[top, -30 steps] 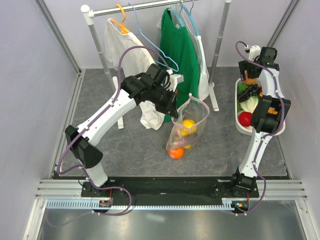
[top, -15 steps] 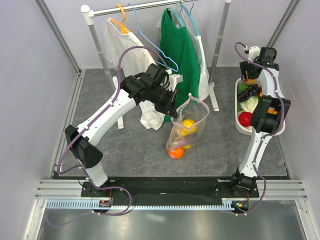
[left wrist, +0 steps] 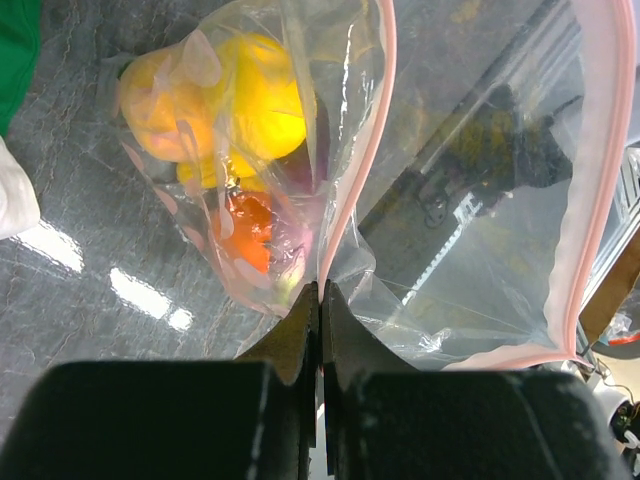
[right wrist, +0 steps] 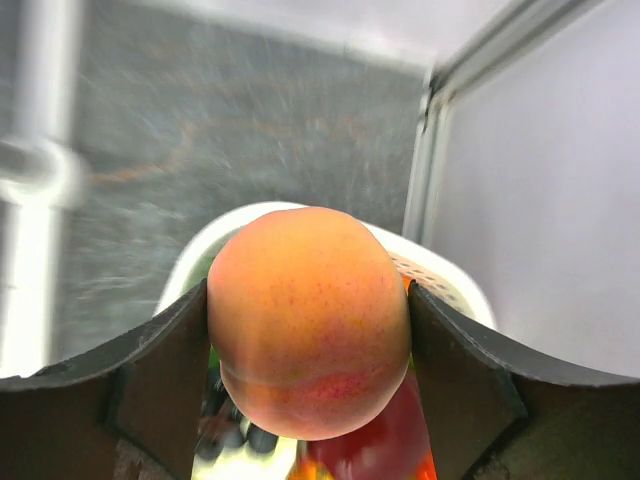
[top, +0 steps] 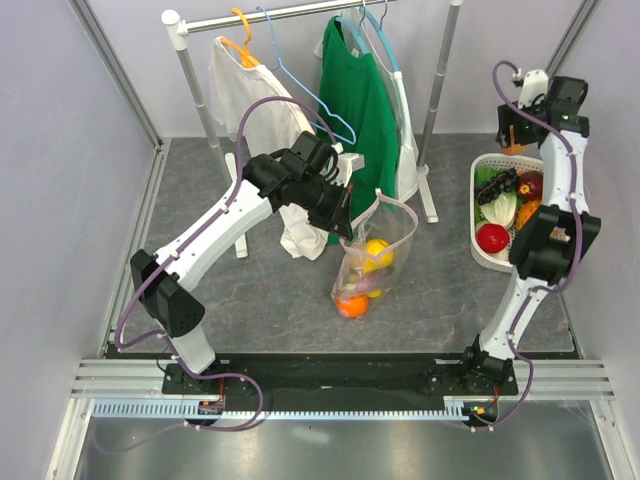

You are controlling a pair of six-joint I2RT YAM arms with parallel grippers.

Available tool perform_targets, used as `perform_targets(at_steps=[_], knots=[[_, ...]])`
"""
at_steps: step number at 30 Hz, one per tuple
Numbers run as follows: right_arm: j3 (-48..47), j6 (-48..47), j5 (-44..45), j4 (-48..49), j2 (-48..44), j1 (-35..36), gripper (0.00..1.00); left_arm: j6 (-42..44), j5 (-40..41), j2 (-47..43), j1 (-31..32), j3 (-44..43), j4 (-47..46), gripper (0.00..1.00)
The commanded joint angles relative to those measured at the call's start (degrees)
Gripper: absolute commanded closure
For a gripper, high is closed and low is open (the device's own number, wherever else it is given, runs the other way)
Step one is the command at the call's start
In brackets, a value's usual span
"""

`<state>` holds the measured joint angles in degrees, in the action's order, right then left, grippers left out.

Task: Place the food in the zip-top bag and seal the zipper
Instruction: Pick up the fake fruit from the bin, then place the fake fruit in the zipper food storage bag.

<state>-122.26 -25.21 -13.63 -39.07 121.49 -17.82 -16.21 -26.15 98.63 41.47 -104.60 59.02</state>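
Clear pink-dotted bag [top: 398, 232] sags upright on the desk [top: 260, 290], mouth open, zipper [left wrist: 386, 110] unsealed, yellow fruit [top: 377, 250] plus orange fruit [top: 352, 306] inside; peach [right wrist: 308, 320] up off the desk.

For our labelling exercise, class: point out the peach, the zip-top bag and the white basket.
peach [right wrist: 308, 320], right wrist view, middle of its skin.
zip-top bag [top: 402, 240], top external view, clear side wall.
white basket [top: 472, 205], top external view, left rim.
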Motion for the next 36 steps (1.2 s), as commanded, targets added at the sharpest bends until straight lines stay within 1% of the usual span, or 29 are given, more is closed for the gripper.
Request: perform_targets(at_steps=[1, 2, 3, 4, 5, 6, 7, 9, 10, 11, 12, 13, 15, 16, 17, 19, 23, 26, 28, 29, 30, 31, 33, 34, 36], knots=[[-2.19, 4.28, -10.52, -3.89, -12.93, 0.07, 0.50, 1.88, -1.18, -3.00, -0.34, 0.80, -1.72, 0.98], [-2.28, 5.16, -13.15, -5.21, -15.47, 0.16, 0.50, 1.88, -1.18, -3.00, -0.34, 0.80, -1.81, 0.98], [-2.37, 5.78, -18.49, -6.71, -16.89, 0.16, 0.50, 1.88, -1.18, -3.09, -0.25, 0.80, -1.89, 0.98], [-2.02, 7.01, -21.76, -9.51, -18.21, 0.42, 0.51, 1.97, -1.18, -3.09, -0.34, 0.97, -1.98, 0.98], [-1.50, 7.71, -24.32, -10.67, -21.18, 1.12, 0.51, 1.97, -1.27, -3.09, -0.34, 0.89, -1.90, 0.98], [-0.71, 8.50, -29.65, -11.81, -22.77, 1.73, 0.51, 2.06, -1.36, -3.27, -0.34, 0.89, -1.90, 0.98], [0.86, 9.03, -32.23, -14.08, -25.92, 2.61, 0.52, 2.06, -1.44, -3.36, -0.25, 0.97, -2.07, 0.98], [2.71, 10.09, -36.27, -15.86, -29.19, 6.12, 0.52, 2.32, -1.62, -3.44, -0.25, 1.06, -2.33, 0.98], [6.03, 10.70, -39.34, -15.95, -33.12, 7.61, 0.52, 2.32, -1.62, -3.53, -0.25, 1.15, -2.34, 0.98], [7.98, 11.67, -39.98, -15.69, -35.16, 11.20, 0.52, 2.41, -1.71, -3.71, -0.34, 1.15, -2.42, 0.98], [10.17, 12.46, -40.42, -15.08, -37.27, 13.06, 0.53, 2.41, -1.80, -3.88, -0.25, 1.41, -2.60, 0.98], [14.81, 13.08, -41.38, -13.51, -40.95, 14.82, 0.53, 2.41, -1.80, -4.32, -0.25, 1.67, -2.60, 0.98], [19.40, 15.09, -40.69, -11.30, -44.31, 20.34, 0.53, 2.50, -1.89, -4.67, -0.25, 1.76, -3.04, 0.98], [22.91, 15.54, -39.56, -9.90, -46.50, 21.85, 0.53, 2.58, -1.97, -4.94, -0.34, 1.76, -3.21, 0.98], [24.33, 15.63, -38.07, -9.71, -47.04, 24.22, 0.53, 2.58, -2.23, -5.03, -0.25, 1.76, -3.30, 0.98], [27.49, 14.67, -36.04, -10.23, -47.84, 26.43, 0.53, 2.58, -2.32, -5.38, -0.25, 1.68, -3.48, 0.98], [31.90, 14.67, -34.54, -9.89, -47.93, 32.57, 0.56, 2.32, -2.68, -5.47, -0.25, 1.68, -3.92, 0.98], [34.71, 13.70, -31.03, -9.97, -48.10, 37.23, 0.56, 1.97, -2.68, -5.47, -0.25, 1.68, -3.92, 0.98], [35.77, 12.48, -27.08, -10.59, -48.19, 39.35, 0.55, 1.79, -2.59, -5.64, -0.25, 1.68, -4.01, 0.98], [36.03, 12.03, -25.41, -10.68, -48.10, 41.18, 0.47, 1.71, -2.68, -5.64, -0.25, 1.59, -4.01, 0.98], [36.12, 11.94, -21.92, -10.76, -48.02, 41.64, 0.40, 1.70, -2.85, -5.64, -0.25, 1.59, -4.09, 0.98], [35.95, 11.85, -21.01, -11.03, -47.67, 41.90, 0.24, 1.62, -2.85, -5.64, -0.25, 1.50, -4.18, 0.98], [35.07, 12.47, -18.73, -11.29, -47.40, 41.99, 0.11, 1.44, -2.85, -5.55, -0.25, 1.50, -4.27, 0.98], [34.03, 12.73, -16.45, -11.47, -47.31, 41.99, 0.02, 1.44, -2.85, -5.55, -0.25, 1.41, -4.27, 0.98], [32.79, 13.52, -13.81, -11.56, -47.31, 41.99, 0.02, 1.35, -2.76, -5.55, -0.34, 1.41, -4.27, 0.98]])
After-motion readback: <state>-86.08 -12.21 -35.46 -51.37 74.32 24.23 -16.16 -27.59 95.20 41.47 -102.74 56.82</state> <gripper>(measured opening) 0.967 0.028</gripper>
